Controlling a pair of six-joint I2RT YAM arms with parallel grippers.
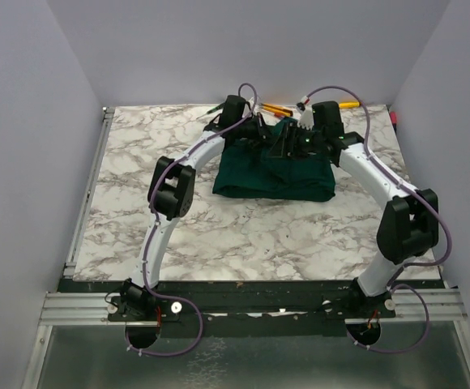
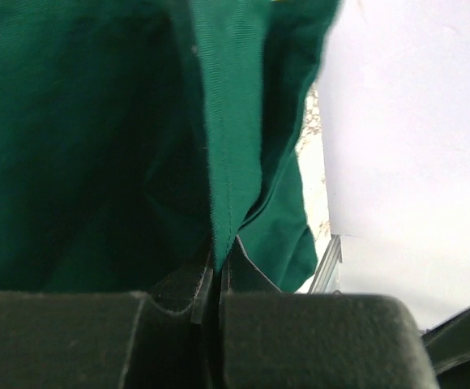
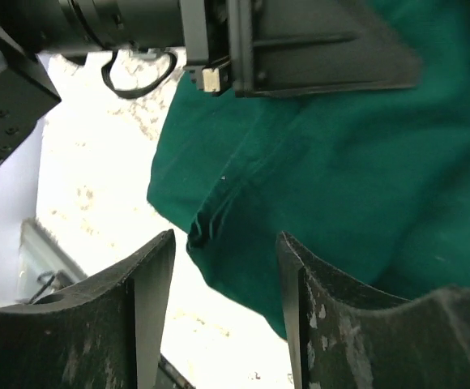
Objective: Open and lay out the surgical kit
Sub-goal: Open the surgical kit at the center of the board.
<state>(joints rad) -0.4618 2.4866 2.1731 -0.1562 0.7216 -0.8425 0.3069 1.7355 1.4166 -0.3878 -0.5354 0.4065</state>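
Cloth wrap (image 2: 97, 146) sat pinched in my left pincer (image 2: 215, 279), right pincer (image 3: 225, 243) gaped empty, so a slow outward peel seemed wisest.

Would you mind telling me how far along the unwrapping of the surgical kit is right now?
Nothing looks finished: the green cloth wrap lies as a folded bundle, with none of its contents showing. In hand: the left end effector is shut on a fold of the cloth, while the right end effector is open at a cloth edge. Remaining: unfolding the wrap and laying out what it holds.
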